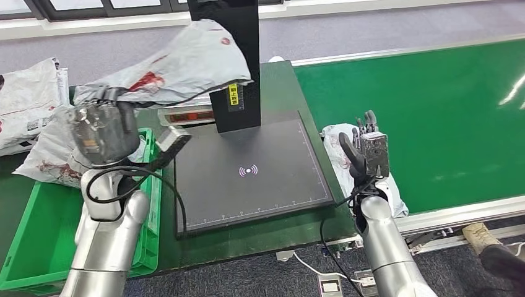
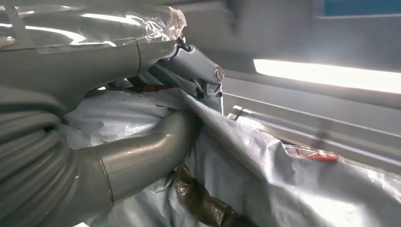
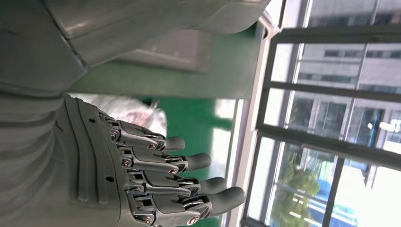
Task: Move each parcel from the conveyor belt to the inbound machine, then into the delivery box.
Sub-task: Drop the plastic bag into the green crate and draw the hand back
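A parcel-sorting station in a logistics hall: a green conveyor belt fills the right, a black scanning platform sits centre, a green crate lower left, grey mail bags upper left.

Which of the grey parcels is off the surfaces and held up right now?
The parcel gripped by the left hand, raised beside the scanner's black post. The others lie down: two at the far left, one on the belt by the right hand.

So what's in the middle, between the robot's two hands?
In the head view, the black scanner plate of the inbound machine lies between the left hand, holding a grey parcel, and the empty right hand.
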You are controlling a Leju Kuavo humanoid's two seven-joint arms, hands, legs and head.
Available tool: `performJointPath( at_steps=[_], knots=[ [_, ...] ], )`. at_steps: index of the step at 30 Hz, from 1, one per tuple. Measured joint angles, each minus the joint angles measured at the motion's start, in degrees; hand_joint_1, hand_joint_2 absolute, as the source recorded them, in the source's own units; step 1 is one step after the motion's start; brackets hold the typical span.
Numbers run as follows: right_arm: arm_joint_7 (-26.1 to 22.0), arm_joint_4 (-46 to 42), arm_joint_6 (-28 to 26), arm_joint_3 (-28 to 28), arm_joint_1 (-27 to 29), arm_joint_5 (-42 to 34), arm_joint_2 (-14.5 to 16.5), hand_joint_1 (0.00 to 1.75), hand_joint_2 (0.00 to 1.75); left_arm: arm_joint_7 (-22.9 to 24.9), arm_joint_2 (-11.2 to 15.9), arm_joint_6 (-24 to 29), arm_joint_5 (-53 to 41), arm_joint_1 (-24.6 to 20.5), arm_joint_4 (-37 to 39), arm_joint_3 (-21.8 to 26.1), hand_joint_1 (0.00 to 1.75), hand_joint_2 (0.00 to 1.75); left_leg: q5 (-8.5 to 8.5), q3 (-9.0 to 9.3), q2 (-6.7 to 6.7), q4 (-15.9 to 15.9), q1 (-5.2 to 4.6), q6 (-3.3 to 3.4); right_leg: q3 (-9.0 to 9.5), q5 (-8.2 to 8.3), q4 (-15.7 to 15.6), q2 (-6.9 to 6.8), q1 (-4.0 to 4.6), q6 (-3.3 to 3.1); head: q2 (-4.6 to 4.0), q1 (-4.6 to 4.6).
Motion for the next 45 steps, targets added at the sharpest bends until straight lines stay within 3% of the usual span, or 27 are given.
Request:
performJointPath(
  at_steps=[4,8,11,24,27,28,29,30,31,32,33,34,39,42,45],
  knots=[
    [0.7,-2.6,-0.8,-1.3,3.2,0.6,-0.4,0.0,1.75,3.0,1.5,0.0,-0.8,5.8,-5.6,5.5,1.75,1.75,-0.07,0.04,0.03,0.0,0.0,0.0,0.01,-0.06,0.0,0.03,-0.01,-0.01,0.0,-0.01],
    [1.4,-5.8,-1.0,-3.6,6.9,1.1,-0.6,0.0,1.75,1.6,2.3,0.0,0.9,13.6,-11.3,11.8,1.75,1.75,-0.12,0.02,0.01,0.0,0.0,0.03,0.0,-0.18,0.0,-0.01,0.0,0.01,0.0,0.0],
    [1.7,-7.3,-1.1,-4.7,8.3,1.2,-0.7,0.0,1.75,0.9,2.3,0.0,1.2,17.0,-14.1,14.6,1.75,1.75,-0.14,-0.01,-0.05,0.0,0.0,0.04,0.01,-0.22,0.0,-0.08,-0.01,0.03,0.0,-0.01],
    [3.4,-10.9,-0.2,-6.6,10.4,0.6,-1.4,0.0,1.75,2.3,2.5,-0.3,2.4,25.5,-18.6,17.6,1.72,1.75,-0.18,0.03,-0.05,0.0,-0.02,0.03,0.06,-0.23,0.0,-0.08,-0.02,0.03,0.0,-0.02],
    [3.9,-11.9,1.7,-7.6,10.6,1.6,-1.6,0.0,1.75,6.1,3.6,-4.8,0.3,28.8,-19.0,17.4,1.45,1.75,-0.28,0.08,0.01,0.0,-0.02,-0.01,0.06,-0.29,0.0,-0.03,-0.01,0.01,0.0,-0.02],
    [4.0,-12.2,2.5,-8.1,10.7,1.9,-1.6,0.0,1.75,7.1,4.1,-7.6,-0.2,29.9,-19.2,17.2,1.04,1.75,-0.3,0.1,0.02,0.0,-0.01,-0.03,0.05,-0.3,-0.1,-0.01,-0.01,0.01,0.0,-0.02],
    [4.0,-12.5,3.1,-8.7,10.8,2.3,-1.6,0.0,1.75,7.4,4.7,-10.5,0.1,30.6,-19.1,16.9,0.83,1.75,-0.31,0.1,0.03,0.0,-0.01,-0.03,0.03,-0.31,-0.1,-0.02,-0.01,0.01,0.0,-0.02],
    [4.0,-12.7,3.7,-9.1,10.9,2.5,-1.6,0.0,1.75,6.9,5.3,-13.1,1.2,30.6,-18.5,16.5,0.74,1.75,-0.31,0.09,0.0,0.0,-0.01,-0.02,0.03,-0.31,-0.1,-0.07,0.0,0.01,0.0,-0.02],
    [4.0,-12.9,4.1,-9.4,10.8,2.7,-1.6,0.0,1.75,6.0,5.9,-15.0,2.6,30.1,-17.4,16.0,0.39,1.75,-0.3,0.08,-0.05,0.0,-0.01,-0.02,0.05,-0.32,-0.1,-0.14,0.01,0.01,0.0,-0.01],
    [4.0,-13.1,4.4,-9.6,10.8,2.9,-1.6,0.0,1.75,5.2,6.5,-16.3,3.9,29.2,-16.1,15.5,0.39,1.75,-0.29,0.08,-0.09,0.0,-0.01,-0.02,0.09,-0.32,-0.1,-0.19,0.02,0.0,0.0,-0.01],
    [4.0,-13.3,4.7,-9.7,10.7,3.0,-1.6,0.0,1.75,4.5,7.0,-17.4,4.9,28.2,-14.5,15.1,0.25,1.75,-0.28,0.09,-0.12,0.0,0.0,-0.02,0.12,-0.32,-0.1,-0.22,0.03,0.0,0.0,-0.02],
    [3.9,-13.4,4.9,-9.8,10.7,3.1,-1.6,0.0,1.75,4.0,7.5,-18.4,5.6,27.2,-13.1,14.7,0.0,1.75,-0.27,0.11,-0.11,0.0,0.02,-0.03,0.15,-0.32,-0.1,-0.22,0.04,0.0,0.0,-0.02],
    [4.1,-13.7,6.0,-10.3,9.9,3.3,-1.6,0.0,1.75,1.8,9.4,-22.4,10.3,20.4,-3.0,13.4,0.0,1.75,-0.16,0.13,-0.13,0.0,0.04,-0.02,0.18,-0.24,0.0,-0.22,0.03,0.0,0.0,-0.02],
    [4.2,-13.6,6.8,-10.3,8.8,3.2,-1.5,0.0,1.75,0.5,11.2,-22.2,13.1,13.2,6.5,13.4,0.0,1.75,-0.07,0.19,-0.24,0.0,0.01,0.0,0.28,-0.21,0.0,-0.31,0.0,0.02,0.0,-0.01],
    [4.2,-13.6,7.0,-10.3,8.2,3.1,-1.4,0.0,1.75,-0.3,12.4,-21.5,14.1,8.9,13.4,13.4,0.0,1.75,-0.06,0.26,-0.25,0.0,0.01,-0.01,0.33,-0.2,0.0,-0.3,0.01,0.01,0.0,-0.01]
  ],
)
